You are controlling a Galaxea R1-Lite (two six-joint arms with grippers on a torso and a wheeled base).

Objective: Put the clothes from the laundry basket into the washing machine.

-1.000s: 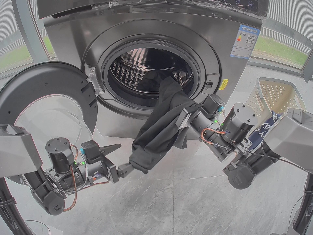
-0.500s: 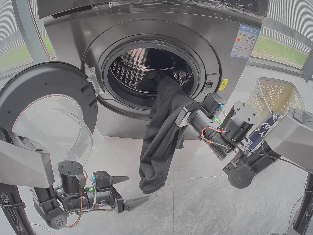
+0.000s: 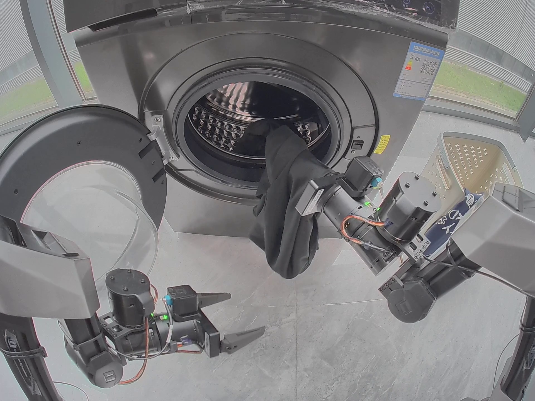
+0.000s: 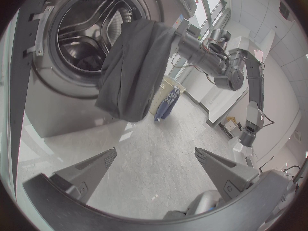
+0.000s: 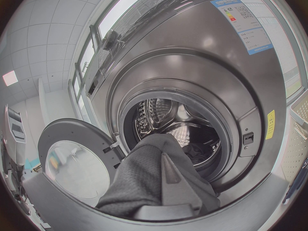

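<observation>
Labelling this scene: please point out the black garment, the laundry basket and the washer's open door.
black garment point(image 3: 287, 224): head view, hanging fold below the drum opening.
laundry basket point(image 3: 471, 160): head view, perforated inner wall.
open door point(image 3: 67, 140): head view, dark frame above the glass.

The washing machine point(image 3: 267, 45) stands at the back of the floor, its door point(image 3: 72, 146) swung open to the left. A garment point(image 3: 287, 207) hangs before the drum opening, its top apparently inside. The laundry basket point(image 3: 473, 162) stands right of the machine, and the left gripper point(image 3: 245, 313) is low before the door.
</observation>
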